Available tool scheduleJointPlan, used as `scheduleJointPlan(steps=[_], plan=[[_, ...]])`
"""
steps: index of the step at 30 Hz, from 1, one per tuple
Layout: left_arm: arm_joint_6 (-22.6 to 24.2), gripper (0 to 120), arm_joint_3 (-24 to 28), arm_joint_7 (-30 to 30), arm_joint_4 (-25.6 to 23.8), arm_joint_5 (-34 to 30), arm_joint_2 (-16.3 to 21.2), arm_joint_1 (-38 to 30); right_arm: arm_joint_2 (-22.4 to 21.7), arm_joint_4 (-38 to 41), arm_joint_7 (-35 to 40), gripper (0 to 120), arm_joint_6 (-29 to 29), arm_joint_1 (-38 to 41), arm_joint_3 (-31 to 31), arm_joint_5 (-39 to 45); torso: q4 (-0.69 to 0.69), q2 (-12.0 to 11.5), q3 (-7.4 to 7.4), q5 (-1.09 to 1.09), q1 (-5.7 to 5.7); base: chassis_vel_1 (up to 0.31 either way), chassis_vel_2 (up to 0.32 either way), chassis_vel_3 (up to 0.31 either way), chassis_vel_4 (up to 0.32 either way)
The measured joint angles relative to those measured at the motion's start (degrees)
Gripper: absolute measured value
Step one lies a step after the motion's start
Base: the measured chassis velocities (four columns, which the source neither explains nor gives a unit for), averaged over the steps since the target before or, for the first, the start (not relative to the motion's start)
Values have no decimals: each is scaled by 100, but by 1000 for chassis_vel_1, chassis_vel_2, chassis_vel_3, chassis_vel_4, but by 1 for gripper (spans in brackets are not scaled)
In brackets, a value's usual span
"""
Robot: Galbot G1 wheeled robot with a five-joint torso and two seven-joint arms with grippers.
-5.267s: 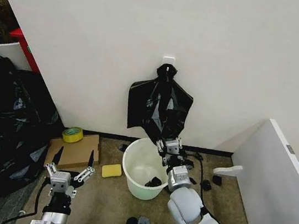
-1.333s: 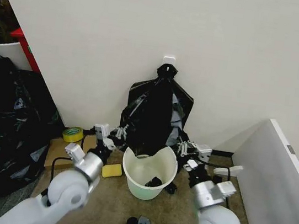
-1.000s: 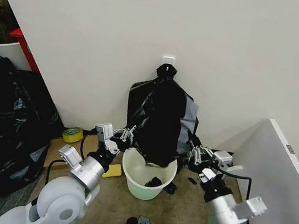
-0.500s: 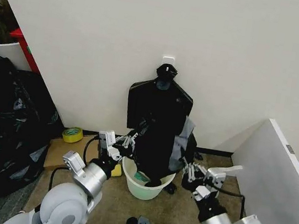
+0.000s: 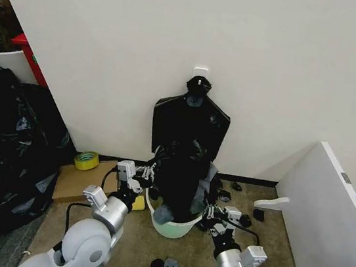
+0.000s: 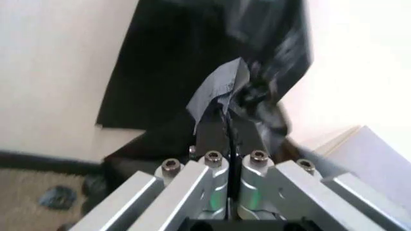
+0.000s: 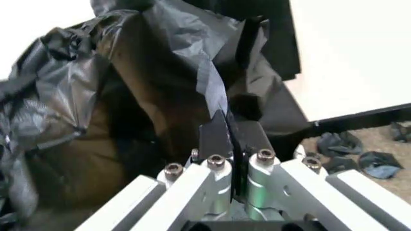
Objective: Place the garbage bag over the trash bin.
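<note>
Against the white wall, the thin, glossy, crinkled black garbage bag (image 5: 182, 174) now hangs lower than it did half a second ago, its open mouth drawn down into and over the far rim of the round white plastic trash bin (image 5: 175, 225), so that much less of the bin's inside shows; both arms have come down and closer to the bin. The left gripper (image 5: 146, 177) sits at the bin's left rim, just above the yellow sponge (image 5: 138, 202), with its fingers pressed together on a fold of the bag's edge (image 6: 222, 91). The right gripper (image 5: 210, 212) sits at the bin's right rim, its fingers likewise clamped on a pinch of the black film (image 7: 215, 91).
</note>
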Motion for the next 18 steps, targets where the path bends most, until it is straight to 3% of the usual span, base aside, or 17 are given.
scheduleJointPlan(steps=[5, 9, 18], plan=[[65, 0, 180, -135, 373, 16, -508, -110, -153, 109, 232, 0, -228, -109, 179, 1, -1, 0, 0, 0, 0, 0, 0, 0, 0], [220, 0, 359, -342, 453, -105, -687, -202, -228, 294, 402, 0, -471, -246, 261, 151, -2, -1, 0, 0, 0, 0, 0, 0, 0], [568, 0, 413, -713, 238, -284, -579, 51, -405, 914, 590, 0, -907, -749, 467, 423, -2, 0, -1, -1, 0, 0, 0, 0, 0]])
